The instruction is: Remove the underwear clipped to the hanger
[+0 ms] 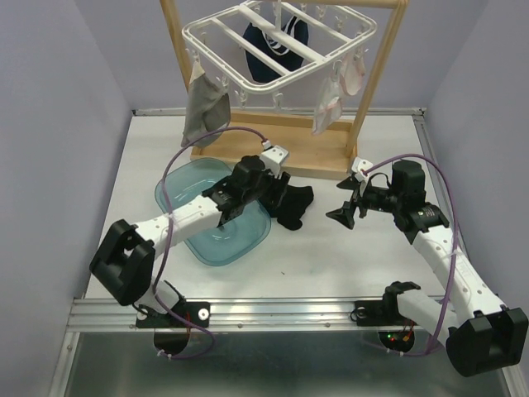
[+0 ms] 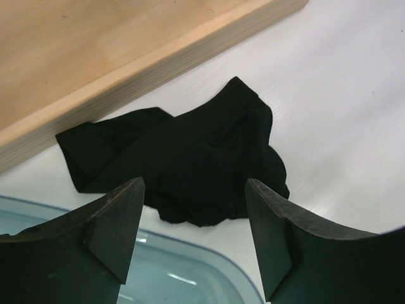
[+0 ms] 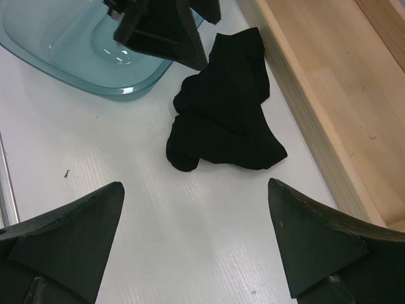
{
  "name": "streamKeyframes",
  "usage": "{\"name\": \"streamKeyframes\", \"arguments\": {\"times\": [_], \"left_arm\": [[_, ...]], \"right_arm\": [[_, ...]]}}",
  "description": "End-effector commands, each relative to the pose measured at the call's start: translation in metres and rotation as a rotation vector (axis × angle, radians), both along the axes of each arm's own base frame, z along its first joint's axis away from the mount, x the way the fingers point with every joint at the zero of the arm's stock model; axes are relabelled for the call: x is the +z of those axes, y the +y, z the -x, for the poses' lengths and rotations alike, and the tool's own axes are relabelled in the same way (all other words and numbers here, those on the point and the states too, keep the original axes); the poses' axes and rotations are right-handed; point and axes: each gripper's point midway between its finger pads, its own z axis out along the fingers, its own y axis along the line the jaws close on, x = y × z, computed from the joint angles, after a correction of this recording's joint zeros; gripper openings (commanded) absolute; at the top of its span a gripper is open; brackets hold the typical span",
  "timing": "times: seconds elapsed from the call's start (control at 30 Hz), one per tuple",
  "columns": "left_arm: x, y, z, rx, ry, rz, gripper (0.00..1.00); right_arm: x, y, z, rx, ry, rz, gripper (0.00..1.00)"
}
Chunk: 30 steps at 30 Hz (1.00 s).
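At the far left of the hanger [image 1: 223, 26] I counted 1 grey piece [image 1: 202, 107] clipped and dangling, the garment closest to my left arm. Below it the left gripper [image 2: 193, 190] hung over the far rim of the 1 teal bowl [image 1: 186, 186], its fingers apart with nothing between them. The 1 black underwear [image 1: 293, 207] lay crumpled on the table just ahead of those fingertips, outside the bowl and near the wooden stand [image 1: 273, 153], its long axis running across the gap and roughly along the stand's base. I judged the left arm nearer to it than the right. Further right, 1 navy piece [image 1: 264, 66] and 2 pale ones [image 1: 328, 112] were clipped, so 4 remained. The right gripper [image 1: 344, 201] waited spread wide and empty, pointing at the black piece.
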Motion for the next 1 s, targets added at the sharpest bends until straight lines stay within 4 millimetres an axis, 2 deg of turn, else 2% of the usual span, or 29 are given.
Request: {"name": "streamKeyframes", "arguments": {"times": [0.0, 0.03, 0.07, 0.13, 0.2, 0.23, 0.37, 0.5, 0.53, 0.57, 0.7, 0.8, 0.83, 0.93, 0.97], "left_arm": [[0.002, -0.01, -0.016, 0.097, 0.016, -0.065, 0.75], [-0.021, -0.014, -0.016, 0.107, 0.062, -0.129, 0.71], [-0.019, -0.02, -0.019, 0.102, 0.08, -0.142, 0.68], [-0.034, -0.028, -0.019, 0.083, 0.121, -0.183, 0.59], [-0.068, -0.032, -0.015, 0.08, 0.209, -0.272, 0.58], [-0.063, -0.034, -0.018, 0.084, 0.199, -0.265, 0.59], [-0.088, -0.037, -0.016, 0.088, 0.222, -0.33, 0.59], [-0.101, -0.036, -0.013, 0.086, 0.227, -0.381, 0.58], [-0.102, -0.037, -0.012, 0.086, 0.224, -0.383, 0.55], [-0.101, -0.037, -0.012, 0.086, 0.217, -0.388, 0.53], [-0.084, -0.045, -0.013, 0.07, 0.18, -0.345, 0.29], [-0.059, -0.051, -0.013, 0.05, 0.136, -0.288, 0.0], [-0.041, -0.054, -0.014, 0.047, 0.105, -0.246, 0.0], [-0.013, -0.055, -0.01, 0.026, 0.056, -0.181, 0.0], [0.012, -0.057, -0.009, 0.017, 0.015, -0.126, 0.0]], "right_arm": [[0.006, -0.001, -0.002, -0.002, -0.05, -0.007, 1.0], [0.006, -0.001, -0.001, 0.001, -0.051, -0.009, 1.0], [0.006, -0.001, -0.001, 0.001, -0.05, -0.008, 1.0], [0.007, -0.001, -0.001, 0.002, -0.053, -0.01, 1.0], [0.007, -0.001, -0.001, 0.002, -0.053, -0.01, 1.0], [0.007, -0.001, -0.001, 0.002, -0.053, -0.01, 1.0], [0.008, -0.001, 0.001, 0.007, -0.054, -0.014, 1.0], [0.01, -0.001, 0.001, 0.007, -0.061, -0.015, 1.0], [0.01, -0.001, 0.002, 0.008, -0.063, -0.016, 1.0], [0.01, -0.001, 0.002, 0.005, -0.065, -0.016, 1.0], [0.013, -0.002, 0.002, 0.003, -0.071, -0.018, 1.0], [0.013, -0.002, 0.002, 0.002, -0.072, -0.019, 1.0], [0.014, -0.003, 0.001, -0.001, -0.074, -0.019, 1.0], [0.015, -0.004, 0.001, -0.007, -0.08, -0.018, 1.0], [0.016, -0.005, 0.001, -0.01, -0.082, -0.018, 1.0]]}}
